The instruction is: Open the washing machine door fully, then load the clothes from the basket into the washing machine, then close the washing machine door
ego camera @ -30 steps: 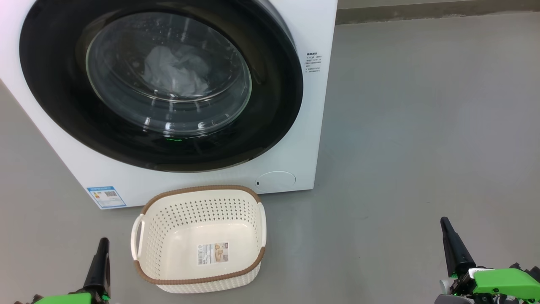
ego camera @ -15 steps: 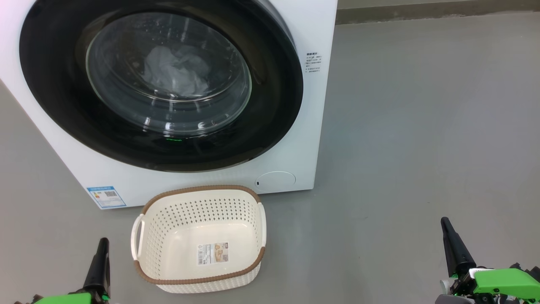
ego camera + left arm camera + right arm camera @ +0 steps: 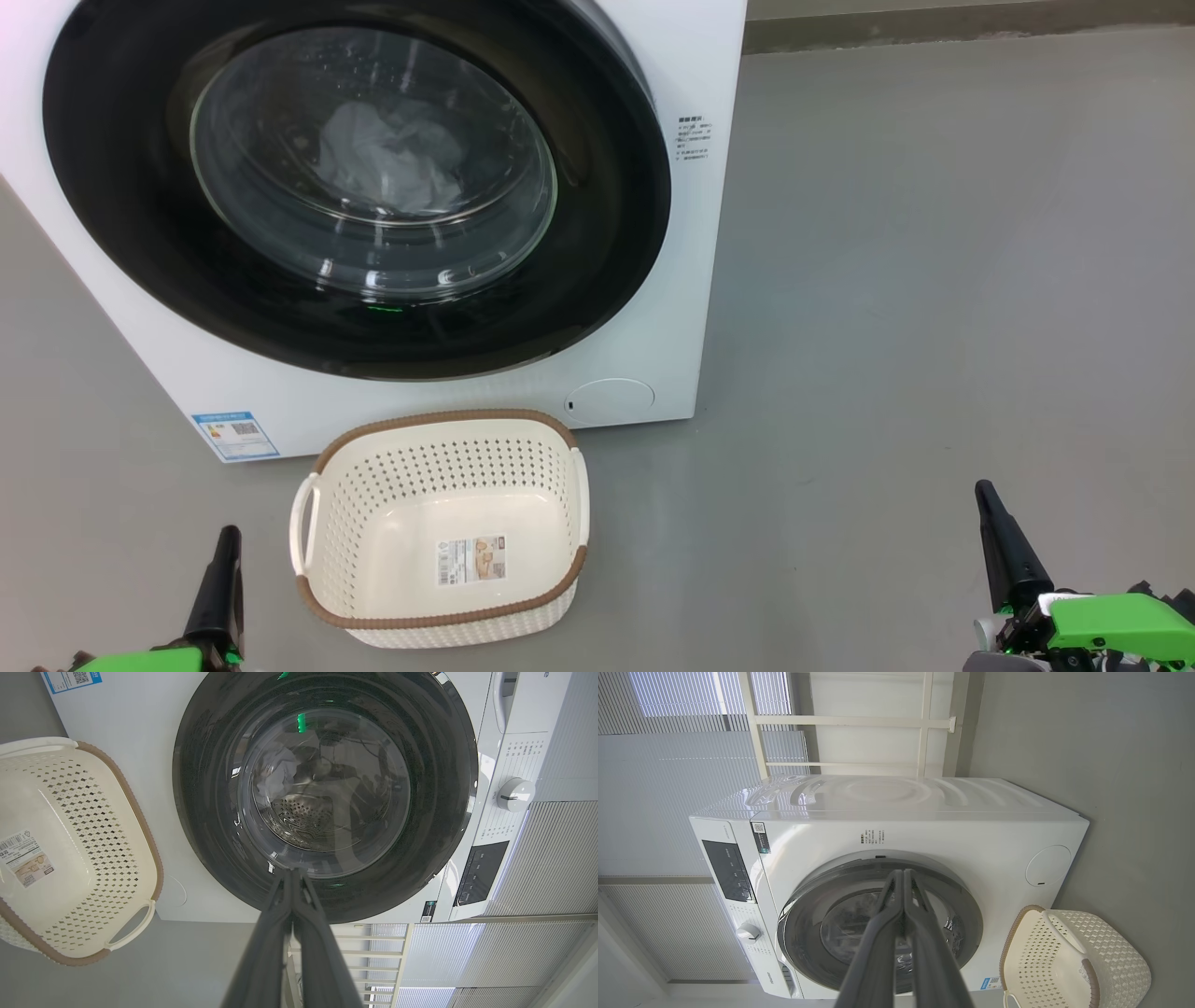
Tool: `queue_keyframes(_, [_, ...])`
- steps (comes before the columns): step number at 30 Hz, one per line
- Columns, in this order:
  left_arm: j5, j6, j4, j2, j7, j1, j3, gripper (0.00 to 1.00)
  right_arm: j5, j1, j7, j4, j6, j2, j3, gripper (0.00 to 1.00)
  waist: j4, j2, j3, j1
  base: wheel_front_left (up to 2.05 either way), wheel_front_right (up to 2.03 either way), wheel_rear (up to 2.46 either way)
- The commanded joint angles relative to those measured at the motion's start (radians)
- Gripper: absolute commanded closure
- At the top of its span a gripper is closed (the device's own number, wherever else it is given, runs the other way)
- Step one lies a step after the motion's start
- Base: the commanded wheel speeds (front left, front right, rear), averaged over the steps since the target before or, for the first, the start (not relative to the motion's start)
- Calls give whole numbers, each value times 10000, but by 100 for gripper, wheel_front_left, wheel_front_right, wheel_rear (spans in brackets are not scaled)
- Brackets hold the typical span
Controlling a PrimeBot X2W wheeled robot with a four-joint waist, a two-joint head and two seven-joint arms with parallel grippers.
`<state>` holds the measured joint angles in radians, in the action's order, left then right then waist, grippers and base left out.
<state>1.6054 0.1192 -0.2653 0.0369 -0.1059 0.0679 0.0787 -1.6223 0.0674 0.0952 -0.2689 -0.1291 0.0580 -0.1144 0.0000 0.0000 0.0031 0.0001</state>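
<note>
At about door height, both grippers are held out level and drawn back from the work. The left gripper sits at the lower left of the head view, its two long dark fingers pointing up toward the machine and pressed tight together with nothing between them. The right gripper is low on the right in that view, well apart from everything, leaning slightly leftward, its fingers likewise pressed together on nothing. In each wrist view the finger pair runs as one closed wedge aimed at the door.

Ahead stands the big white front-loading washing machine on the grey floor, with a small blue energy label at its lower left and a round filter cover at its lower right. The large round door with a glossy black rim and bulging clear glass centre lies closed against the front. Behind the glass, inside the steel drum, a crumpled heap of pale grey-blue fabric, the clothes, rests toward the back.

Just in front of the machine sits the small cream perforated plastic basket with a brown woven-look rim and white side handles, upright, nearer the left gripper. Inside it I can see its bare cream bottom and a label sticker.
</note>
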Motion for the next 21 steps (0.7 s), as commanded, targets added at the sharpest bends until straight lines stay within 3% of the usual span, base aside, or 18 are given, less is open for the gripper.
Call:
queue_keyframes(1, [35,115,200,144,-69,401,346,100,-2,389,45,251,-16,46,174,100,0,0,0,-1,0,0,0])
queue_keyframes(21, [32,115,200,141,-72,401,350,100,32,393,78,248,-16,18,133,100,0,0,0,-1,0,0,0])
